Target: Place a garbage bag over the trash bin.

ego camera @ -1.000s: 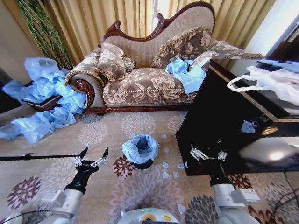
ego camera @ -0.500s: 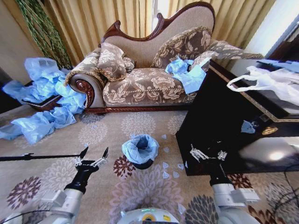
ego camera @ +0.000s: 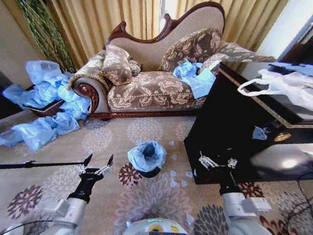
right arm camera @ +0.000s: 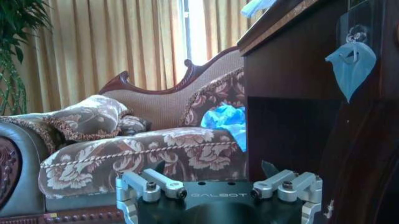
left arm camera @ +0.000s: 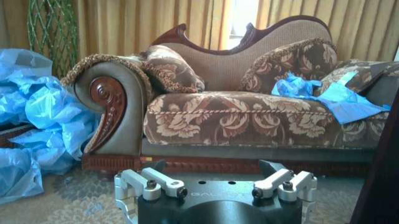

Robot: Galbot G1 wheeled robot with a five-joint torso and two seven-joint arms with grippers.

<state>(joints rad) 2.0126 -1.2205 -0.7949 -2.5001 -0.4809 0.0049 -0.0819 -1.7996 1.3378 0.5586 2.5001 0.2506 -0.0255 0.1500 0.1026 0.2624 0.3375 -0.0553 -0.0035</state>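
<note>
A patterned sofa (ego camera: pixel 156 83) stands against tan curtains (ego camera: pixel 98 19). Blue bags (ego camera: pixel 44 103) are heaped just left of the sofa, more lie on its right cushion, and a dark cabinet (ego camera: pixel 234 132) stands right of it, bearing a white bag (ego camera: pixel 279 85).

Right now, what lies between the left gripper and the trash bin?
In the head view, only bare patterned carpet separates the open left gripper from the trash bin, which already wears the garbage bag.

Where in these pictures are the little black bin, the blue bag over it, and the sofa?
Bin (ego camera: pixel 150 173), head view: its black lower wall.
Blue bag (ego camera: pixel 146 155), head view: the crinkled plastic over the bin's mouth.
Sofa (ego camera: pixel 151 90), head view: the seat cushion.
</note>
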